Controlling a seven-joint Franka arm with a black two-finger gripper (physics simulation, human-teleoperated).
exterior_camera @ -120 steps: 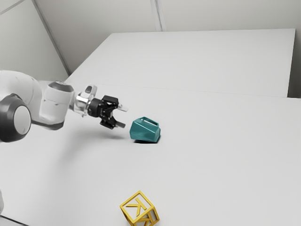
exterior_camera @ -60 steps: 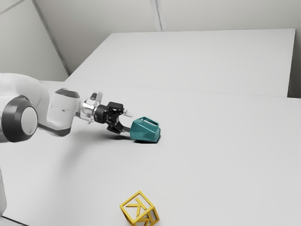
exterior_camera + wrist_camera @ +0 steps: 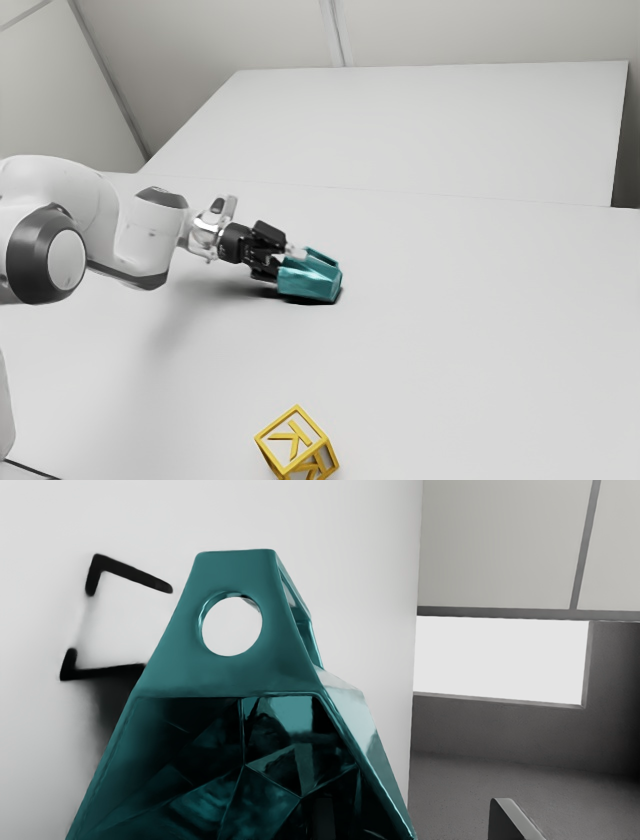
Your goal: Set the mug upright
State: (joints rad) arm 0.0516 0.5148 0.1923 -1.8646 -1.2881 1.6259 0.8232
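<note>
Mug (image 3: 232, 675) (teal, on its side), one fingertip (image 3: 324, 820) inside.

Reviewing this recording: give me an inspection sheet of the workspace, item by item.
Surface: plain white table.
Job's things: teal mug lying on its side, mouth toward the tool.
Clutter: yellow open-frame cube near the exterior view's bottom edge.
Tool: open, one finger inside the mug's mouth, the other outside.
Cables: thin dark line, exterior view's lower left; possibly one.
Surroundings: pale walls.

Teal faceted mug (image 3: 314, 284) on its side
</note>
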